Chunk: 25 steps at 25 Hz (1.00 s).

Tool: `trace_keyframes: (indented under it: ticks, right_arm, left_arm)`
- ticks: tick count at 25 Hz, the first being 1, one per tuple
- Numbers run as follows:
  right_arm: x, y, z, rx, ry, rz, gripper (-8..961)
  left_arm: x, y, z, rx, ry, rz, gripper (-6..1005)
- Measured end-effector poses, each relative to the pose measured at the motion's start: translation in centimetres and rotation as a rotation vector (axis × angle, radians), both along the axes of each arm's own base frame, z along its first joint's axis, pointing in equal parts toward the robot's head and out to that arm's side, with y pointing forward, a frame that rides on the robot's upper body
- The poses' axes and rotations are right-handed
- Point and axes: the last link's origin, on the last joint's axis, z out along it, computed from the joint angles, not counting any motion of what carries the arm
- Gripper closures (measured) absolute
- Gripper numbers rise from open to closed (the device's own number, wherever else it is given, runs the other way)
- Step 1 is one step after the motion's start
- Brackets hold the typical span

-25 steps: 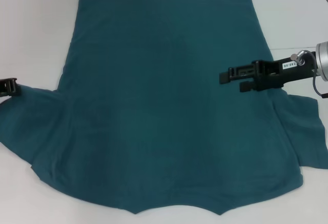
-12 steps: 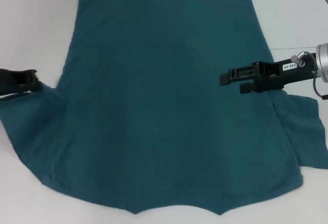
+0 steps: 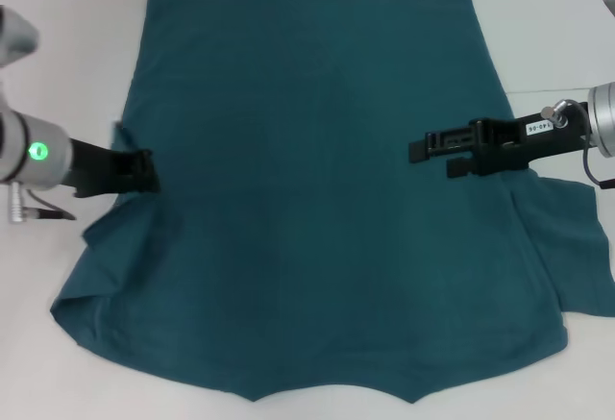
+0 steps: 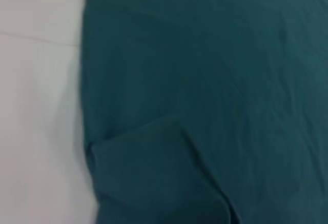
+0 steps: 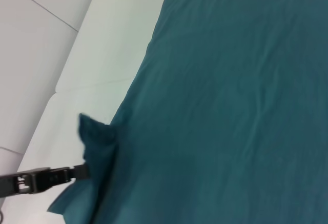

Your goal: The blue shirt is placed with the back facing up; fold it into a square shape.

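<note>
Item: the blue shirt (image 3: 317,199); dark teal, plain side up; spread flat across the white table (image 3: 67,64); straight hem at the far edge, neckline notch at the near edge; it covers most of the surface from far to near.

Left sleeve: lifted and drawn inward over the shirt's left edge, forming a raised fold; the right wrist view shows a peak of cloth standing up at the grip point; the left wrist view shows the folded layer lying on the body of the shirt (image 4: 205,106).

Right sleeve: flat on the table, spread out to the right, near side.

Left gripper (image 3: 144,172): at the shirt's left edge, mid-depth; jaws clamped on the sleeve cloth; seen also from the far side (image 5: 82,171).

Right gripper (image 3: 437,153): over the right part of the shirt, mid-depth, pointing left; jaws appear to be apart, holding nothing.

Containers: none listed.
</note>
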Motion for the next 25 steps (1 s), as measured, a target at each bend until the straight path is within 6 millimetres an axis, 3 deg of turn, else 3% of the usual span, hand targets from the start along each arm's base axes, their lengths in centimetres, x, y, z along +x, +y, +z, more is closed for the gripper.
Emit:
trace_keyframes:
  ticks: [5,25]
  right_arm:
    - [0.1,0.0,0.0,0.0,0.0,-0.002,20]
    - [0.3,-0.1,0.0,0.003,-0.001,-0.007,21]
  left_arm:
    - [1.0,0.2,-1.5,-0.012,0.009,-0.022,997]
    - [2.9,0.9,-2.4,0.003,-0.081,-0.054,997]
